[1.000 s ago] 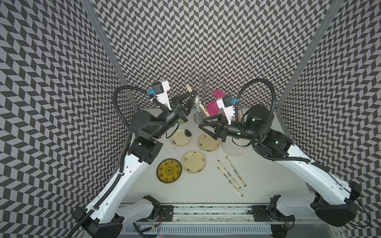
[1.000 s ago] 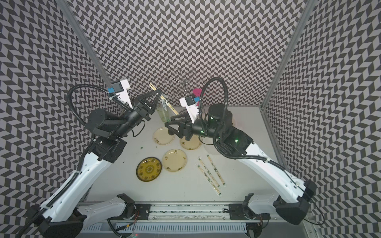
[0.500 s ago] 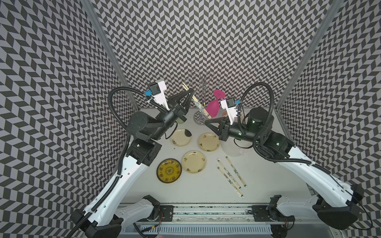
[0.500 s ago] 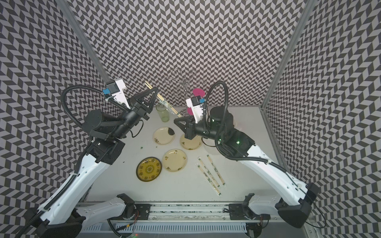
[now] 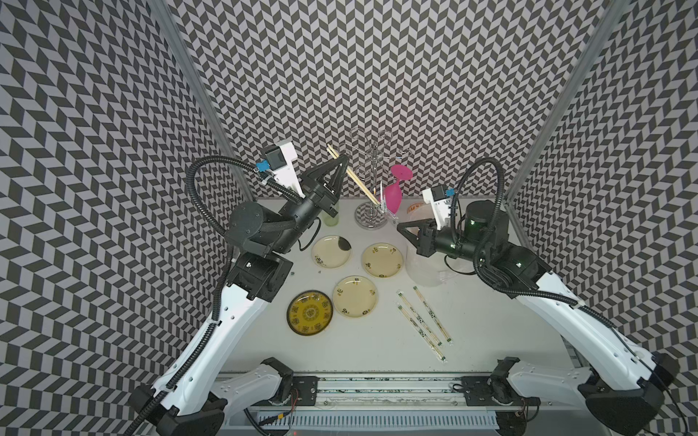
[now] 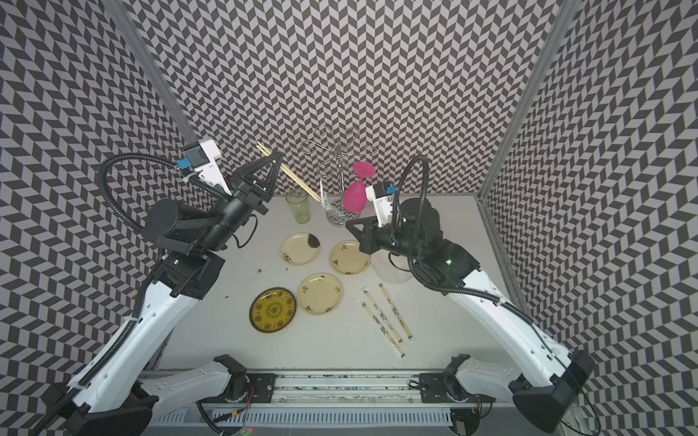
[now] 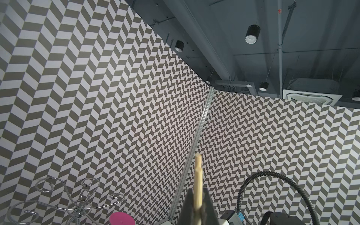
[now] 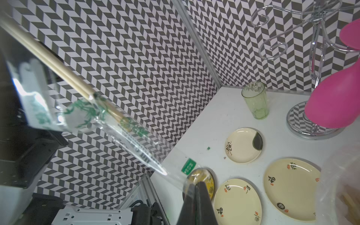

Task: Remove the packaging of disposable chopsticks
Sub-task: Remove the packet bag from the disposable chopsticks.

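Here, above the far desk (image 5: 472, 321), left gripper (image 5: 343, 160) clamps the chopsticks (image 5: 357, 180); right gripper (image 8: 195, 184) pinches shut on the packaging (image 8: 140, 142) tip. Risk: thin pinch may slip off slick film when pulled.

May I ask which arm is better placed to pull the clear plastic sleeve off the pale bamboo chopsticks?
Right: the right gripper is shut on the clear plastic sleeve at its free end, while the left gripper clamps the pale bamboo chopsticks.

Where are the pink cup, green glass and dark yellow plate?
pink cup (image 5: 392, 196): in a top view, on its bowl.
green glass (image 8: 256, 102): right wrist view, on its side wall.
dark yellow plate (image 5: 309, 312): in a top view, on its patterned middle.
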`<action>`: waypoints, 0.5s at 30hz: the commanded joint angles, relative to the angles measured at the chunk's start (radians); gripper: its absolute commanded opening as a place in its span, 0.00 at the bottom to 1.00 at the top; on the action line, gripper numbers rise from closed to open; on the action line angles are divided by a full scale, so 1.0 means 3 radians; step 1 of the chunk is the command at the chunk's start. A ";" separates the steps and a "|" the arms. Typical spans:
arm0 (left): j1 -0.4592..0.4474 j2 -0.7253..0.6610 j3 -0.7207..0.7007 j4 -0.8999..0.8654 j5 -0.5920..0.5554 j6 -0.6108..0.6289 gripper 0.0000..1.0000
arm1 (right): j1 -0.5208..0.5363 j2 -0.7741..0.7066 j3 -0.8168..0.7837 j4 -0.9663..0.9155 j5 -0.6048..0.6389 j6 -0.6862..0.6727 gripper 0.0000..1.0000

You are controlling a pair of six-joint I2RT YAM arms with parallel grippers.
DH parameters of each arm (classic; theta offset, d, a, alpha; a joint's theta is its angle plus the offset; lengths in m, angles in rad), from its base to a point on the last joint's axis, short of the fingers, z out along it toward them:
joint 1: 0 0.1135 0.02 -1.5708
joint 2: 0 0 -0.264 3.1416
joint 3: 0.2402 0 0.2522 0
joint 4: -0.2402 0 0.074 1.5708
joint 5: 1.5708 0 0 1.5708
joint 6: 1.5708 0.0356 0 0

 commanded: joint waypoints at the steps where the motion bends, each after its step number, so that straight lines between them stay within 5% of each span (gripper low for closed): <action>1: 0.0024 0.0001 0.0146 0.0059 -0.0060 0.0027 0.00 | -0.0126 -0.0157 -0.0130 -0.0087 0.0091 0.0008 0.00; 15: 0.0153 -0.0042 0.0259 0.0000 -0.0123 0.0093 0.00 | -0.0553 -0.0348 -0.0408 -0.0390 0.0023 -0.0090 0.00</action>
